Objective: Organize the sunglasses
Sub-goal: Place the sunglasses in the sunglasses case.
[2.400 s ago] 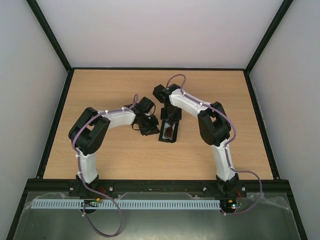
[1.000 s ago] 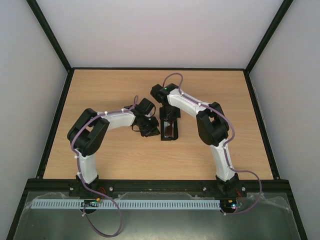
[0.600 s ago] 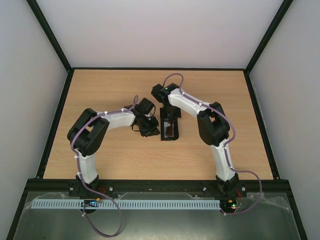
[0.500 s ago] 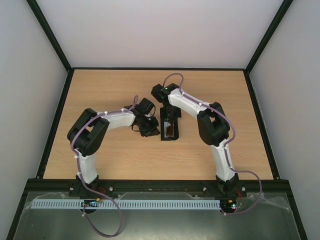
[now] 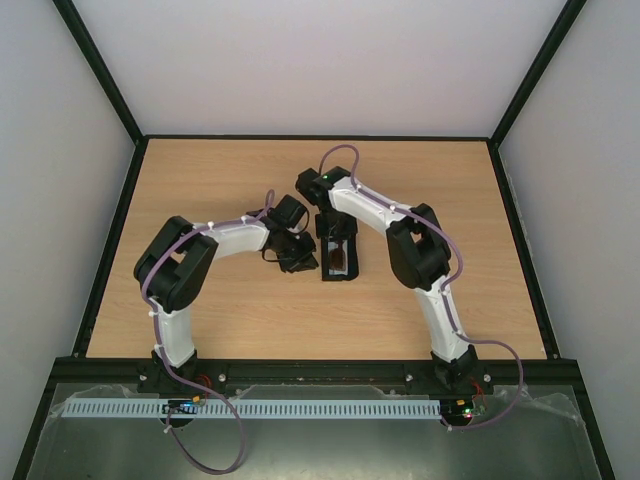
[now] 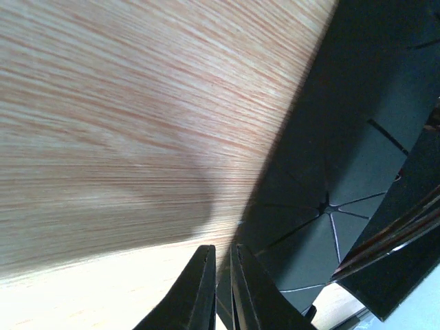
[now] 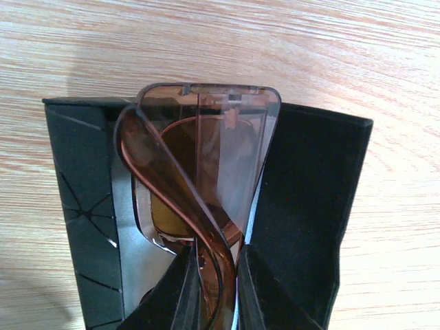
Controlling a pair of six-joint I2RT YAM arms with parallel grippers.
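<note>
Both claws are on the open case, and the sunglasses are sitting inside it!

My right claw [image 7: 216, 292] is closed tight, pinching the sunglasses [image 7: 206, 151] by one slim brown temple that runs back between its fingers. Just ahead of that claw, the amber lenses stand on edge in the trough of the black case [image 7: 82, 179]. The case's ribbed flap opens to the claw's left and a plain flap to its right, both lying out on the wooden surface [image 7: 206, 41]. Over on the other side, my left claw [image 6: 221, 289] has its fingers pressed nearly together, nipping the thin edge of that ribbed flap. The rest of the case spreads ahead and to the right of that claw, with bare wood to its left.
</note>
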